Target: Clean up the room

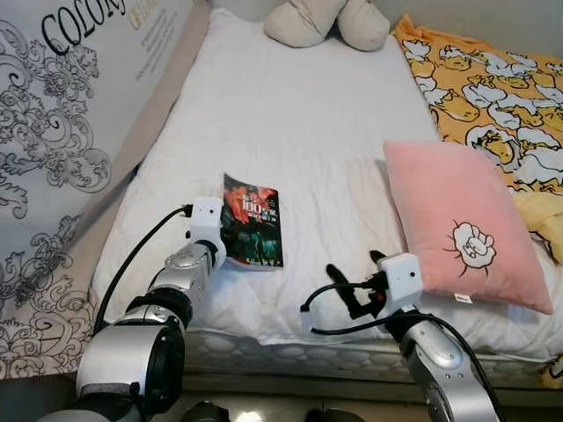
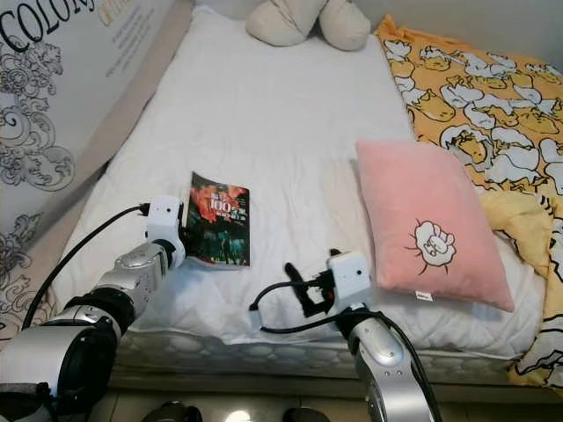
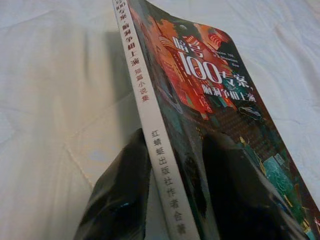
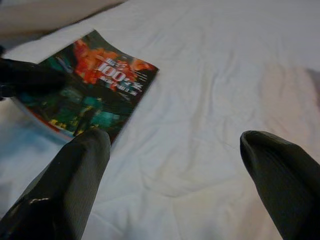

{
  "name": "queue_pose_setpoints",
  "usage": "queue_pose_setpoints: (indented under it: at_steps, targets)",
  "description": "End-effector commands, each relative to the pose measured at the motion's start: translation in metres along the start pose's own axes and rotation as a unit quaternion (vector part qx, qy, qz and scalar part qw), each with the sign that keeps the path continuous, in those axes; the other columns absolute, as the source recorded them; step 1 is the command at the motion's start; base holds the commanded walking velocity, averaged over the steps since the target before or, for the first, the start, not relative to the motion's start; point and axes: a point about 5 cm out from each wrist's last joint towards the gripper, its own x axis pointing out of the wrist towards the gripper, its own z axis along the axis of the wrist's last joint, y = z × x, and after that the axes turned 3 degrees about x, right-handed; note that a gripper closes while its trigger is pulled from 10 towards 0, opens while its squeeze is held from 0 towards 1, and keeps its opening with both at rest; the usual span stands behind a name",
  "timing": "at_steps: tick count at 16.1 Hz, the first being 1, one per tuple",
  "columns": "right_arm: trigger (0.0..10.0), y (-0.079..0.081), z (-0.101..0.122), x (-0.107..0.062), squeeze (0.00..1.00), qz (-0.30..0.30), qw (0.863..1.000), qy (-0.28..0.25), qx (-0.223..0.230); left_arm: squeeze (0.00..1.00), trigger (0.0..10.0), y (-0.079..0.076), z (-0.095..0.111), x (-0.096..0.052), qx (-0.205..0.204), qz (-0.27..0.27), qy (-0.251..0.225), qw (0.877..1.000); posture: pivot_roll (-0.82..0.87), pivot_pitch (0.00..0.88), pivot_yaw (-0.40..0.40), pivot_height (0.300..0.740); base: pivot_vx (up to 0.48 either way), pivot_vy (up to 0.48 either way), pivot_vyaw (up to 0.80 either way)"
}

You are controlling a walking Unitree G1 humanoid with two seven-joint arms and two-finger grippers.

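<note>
Our left gripper (image 3: 172,200) pinches the glossy paperback book (image 1: 253,221) at its spine edge (one corner lifted) on the quilted white mattress (image 1: 290,114). Our right gripper (image 4: 170,175) hovers spread wide near a soft pink pillow (image 1: 462,224).

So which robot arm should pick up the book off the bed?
The left one, probably. Its left pincer already has one finger on each side of the book, at the spine edge. The right pincer hangs open over bare white bedding, apart from the book.
</note>
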Motion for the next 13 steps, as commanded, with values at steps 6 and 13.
queue_pose_setpoints:
  at_steps: [6,13]
  targets:
    - [10.0,-0.002,-0.003,-0.005,0.0,0.004,1.0,0.014,0.004,1.0,10.0,0.006,0.023,0.001,0.182,0.012,-0.029,0.983,-0.14,0.063,-0.077,0.74,0.0,0.0,0.0]
    - [10.0,-0.003,-0.005,-0.006,0.0,0.002,1.0,0.016,0.002,1.0,10.0,0.016,0.033,0.0,0.241,0.045,-0.044,0.969,-0.14,0.054,-0.071,0.74,0.0,0.0,0.0]
